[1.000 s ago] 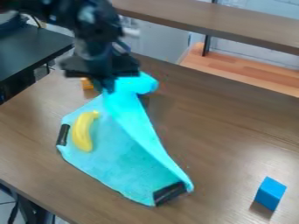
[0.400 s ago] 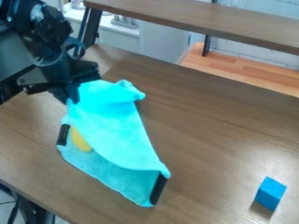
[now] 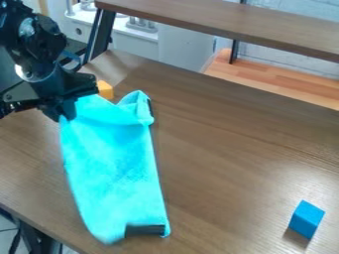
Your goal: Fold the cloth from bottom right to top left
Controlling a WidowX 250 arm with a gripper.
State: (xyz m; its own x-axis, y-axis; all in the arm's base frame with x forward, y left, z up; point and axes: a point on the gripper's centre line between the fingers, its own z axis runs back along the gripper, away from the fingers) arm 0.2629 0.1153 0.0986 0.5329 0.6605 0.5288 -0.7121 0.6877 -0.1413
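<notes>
**The cloth (image 3: pixel 112 163) was pinched at its far left corner, with the fold apparently late in its course**

The cloth lay long and narrow on the table (image 3: pixel 232 149), its upper layer drawn into creases toward its far left corner. That corner was in the gripper (image 3: pixel 59 111), whose fingers were closed on the fabric and seemed to hold it a little above the tabletop. At the near end of the cloth there was a dark strip (image 3: pixel 144 230), and a loose peak stood up at its far right corner.

The step in hand looked to be the carrying over of the folded layer. The next move called for lowering the held corner until it lay flat on whatever was beneath, then letting go and lifting clear. Any further pull to the left might have dragged the whole cloth along or left the layers skewed.

Just beyond the far edge of the cloth, near the gripper, sat an orange block (image 3: pixel 104 90). A blue block (image 3: pixel 307 219) stood well apart to the right of the cloth, toward the near side. Farthest beyond the cloth ran a brown shelf (image 3: pixel 218 22).
</notes>
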